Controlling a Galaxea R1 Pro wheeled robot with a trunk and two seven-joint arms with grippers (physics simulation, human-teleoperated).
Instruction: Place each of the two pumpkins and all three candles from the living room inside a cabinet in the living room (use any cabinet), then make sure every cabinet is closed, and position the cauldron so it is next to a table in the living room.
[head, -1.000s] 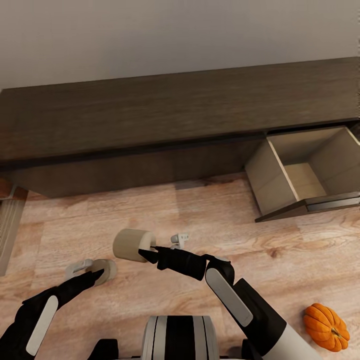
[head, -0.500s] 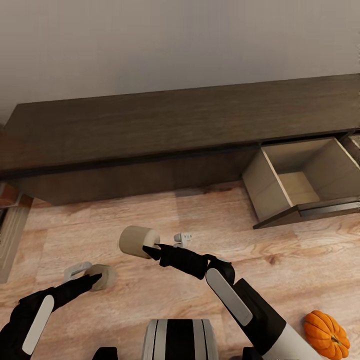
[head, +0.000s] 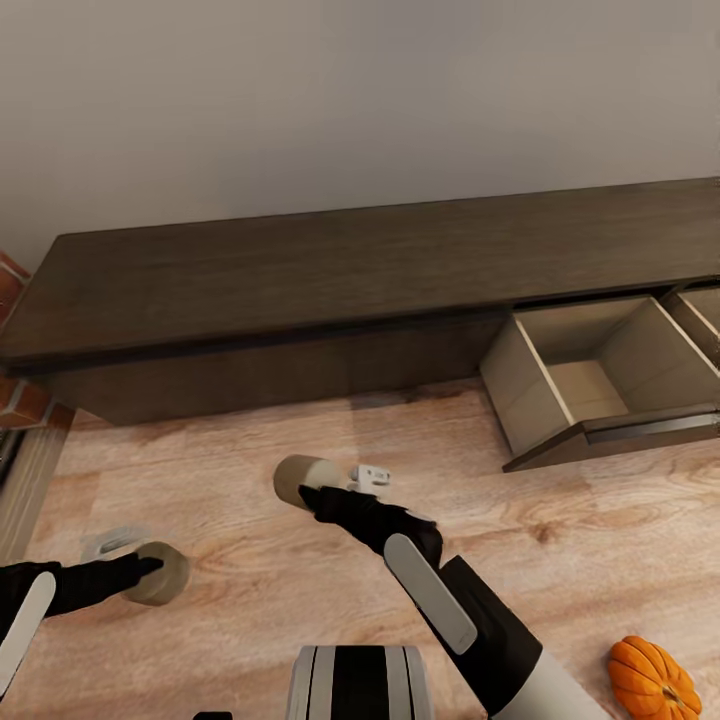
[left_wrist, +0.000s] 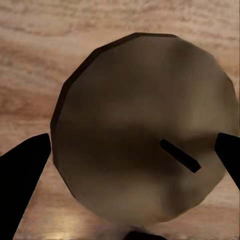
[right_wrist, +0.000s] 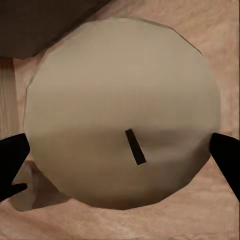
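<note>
- you are carrying two candles toward the cabinet (head: 300, 262), one in each gripper; by my reading the step in hand is the stowing of the candles.
- the right candle (head: 303, 481) sits at lower centre of the head view, held out in front of the right gripper (head: 318, 494), which is clamped on it. in the right wrist view the candle's wick end (right_wrist: 122, 119) faces the camera with a dark fingertip (right_wrist: 227, 162) at either side, touching its rim.
- the left candle (head: 160, 574) is at lower left of the head view, gripped by the left gripper (head: 145, 568). in the left wrist view its round face (left_wrist: 144, 128) lies between the two fingertips (left_wrist: 22, 167), which close on its sides.
- the open drawer (head: 600, 375), pale inside and bare as far as you can see, is at right of the head view, well apart from both candles.
- next move, as i judge it: bring the base or the arms rightward until a candle hangs over the drawer's mouth, then lower and release. mind the drawer's front panel (head: 640, 432), which looks tipped outward.
- one pumpkin (head: 652, 680) lies on the floor (head: 250, 450) at the lower right corner, not yet stowed. the drawer must be shut later.
</note>
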